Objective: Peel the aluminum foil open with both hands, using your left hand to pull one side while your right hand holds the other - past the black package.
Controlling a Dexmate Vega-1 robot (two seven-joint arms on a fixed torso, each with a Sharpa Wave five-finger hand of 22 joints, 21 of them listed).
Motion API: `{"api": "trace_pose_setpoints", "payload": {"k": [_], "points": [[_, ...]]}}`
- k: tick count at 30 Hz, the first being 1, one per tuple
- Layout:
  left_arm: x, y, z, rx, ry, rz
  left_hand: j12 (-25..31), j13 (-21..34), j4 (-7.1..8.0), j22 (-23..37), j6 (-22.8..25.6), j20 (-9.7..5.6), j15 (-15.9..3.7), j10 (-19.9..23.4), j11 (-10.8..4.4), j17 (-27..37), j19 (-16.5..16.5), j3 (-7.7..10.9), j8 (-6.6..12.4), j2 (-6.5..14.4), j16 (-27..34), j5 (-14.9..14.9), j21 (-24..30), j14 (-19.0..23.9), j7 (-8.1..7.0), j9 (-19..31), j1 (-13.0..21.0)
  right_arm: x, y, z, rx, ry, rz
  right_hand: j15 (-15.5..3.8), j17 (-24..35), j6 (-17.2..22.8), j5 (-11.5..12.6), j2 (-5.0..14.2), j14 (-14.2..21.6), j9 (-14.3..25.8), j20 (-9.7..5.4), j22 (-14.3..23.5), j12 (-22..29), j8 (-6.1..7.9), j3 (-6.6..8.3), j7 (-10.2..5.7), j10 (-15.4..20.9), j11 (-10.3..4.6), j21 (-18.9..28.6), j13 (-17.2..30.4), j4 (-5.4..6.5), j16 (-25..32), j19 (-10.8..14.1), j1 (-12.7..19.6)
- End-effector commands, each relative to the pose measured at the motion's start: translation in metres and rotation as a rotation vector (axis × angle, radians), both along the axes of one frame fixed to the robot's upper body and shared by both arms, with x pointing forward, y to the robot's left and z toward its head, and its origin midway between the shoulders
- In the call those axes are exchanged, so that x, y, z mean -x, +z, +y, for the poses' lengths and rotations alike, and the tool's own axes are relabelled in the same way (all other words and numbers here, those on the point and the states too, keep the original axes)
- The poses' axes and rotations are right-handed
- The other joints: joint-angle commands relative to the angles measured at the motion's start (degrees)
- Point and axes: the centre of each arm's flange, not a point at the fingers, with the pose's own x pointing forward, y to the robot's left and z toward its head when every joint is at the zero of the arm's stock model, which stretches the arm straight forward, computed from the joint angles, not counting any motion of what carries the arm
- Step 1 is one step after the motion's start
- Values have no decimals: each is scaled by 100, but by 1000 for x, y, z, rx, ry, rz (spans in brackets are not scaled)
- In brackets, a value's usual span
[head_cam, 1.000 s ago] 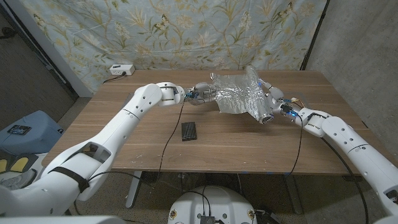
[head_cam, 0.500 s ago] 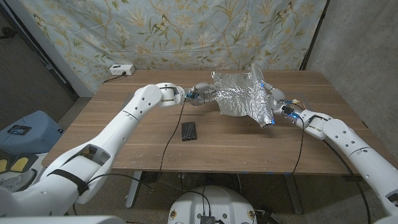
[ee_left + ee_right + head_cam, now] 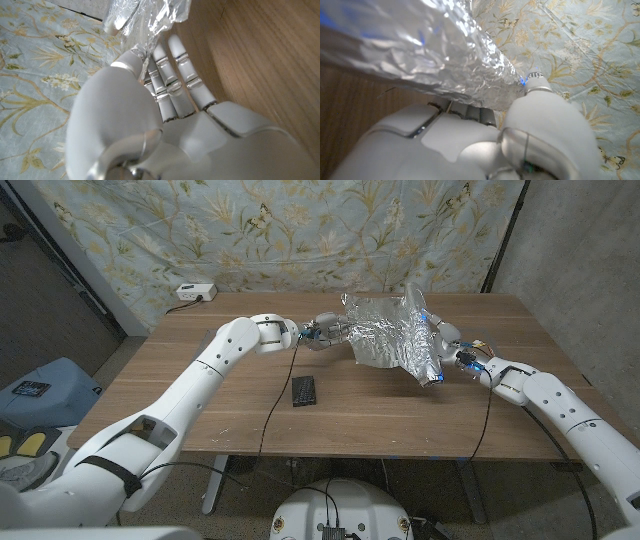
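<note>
A crumpled sheet of aluminum foil [image 3: 388, 330] hangs stretched between my two hands over the far middle of the table. My left hand [image 3: 330, 330] pinches its left edge; the left wrist view shows the foil [image 3: 145, 20] caught at my left hand's [image 3: 150, 95] fingertips. My right hand [image 3: 443, 345] grips the right side, and in the right wrist view the foil [image 3: 420, 45] runs across my right hand [image 3: 520, 125], held under the thumb. The small black package [image 3: 304, 390] lies flat on the table nearer to me, below and left of the foil, apart from both hands.
A white power strip [image 3: 195, 291] sits at the table's [image 3: 350, 415] far left corner. A black cable [image 3: 278, 395] hangs from my left arm across the table beside the black package. A floral cloth [image 3: 300, 230] hangs behind the table.
My right hand has barely moved. My left hand holds its place.
</note>
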Motion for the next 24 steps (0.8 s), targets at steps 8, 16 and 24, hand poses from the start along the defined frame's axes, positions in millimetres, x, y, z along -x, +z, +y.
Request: {"api": "trace_pose_setpoints", "payload": {"k": [8, 16, 24], "points": [[9, 1, 6, 42, 15, -12, 15, 21, -6, 15, 426, 3, -4, 259, -83, 61, -66, -2, 45, 3, 57, -3, 136, 52, 268, 22, 122, 2, -3, 1, -2, 13, 7, 18, 27, -22, 56, 4, -46, 22, 33, 25, -93, -4, -24, 10, -55, 22, -100, -68, 5, -8, 46, -70], [11, 1, 14, 44, 25, -12, 11, 44, -2, 12, 439, 5, 7, 273, -90, 79, -63, 0, 37, -12, 65, 3, 196, 67, 267, 24, 144, 1, -3, -2, -2, 9, 11, 36, 32, -28, 67, 17, -41, 22, 42, 25, -110, -2, -29, 21, -41, 54, -147, -91, -1, -4, 79, -65], [12, 3, 20, 46, 40, -17, 0, 64, 10, 9, 425, 3, 8, 263, -96, 95, -74, -4, 23, -20, 68, 5, 241, 69, 268, 27, 146, 0, -2, -5, -1, 10, 11, 42, 35, -29, 74, 25, -55, 23, 44, 27, -117, 2, -38, 17, -36, 42, -202, -94, -6, -11, 85, -67]]}}
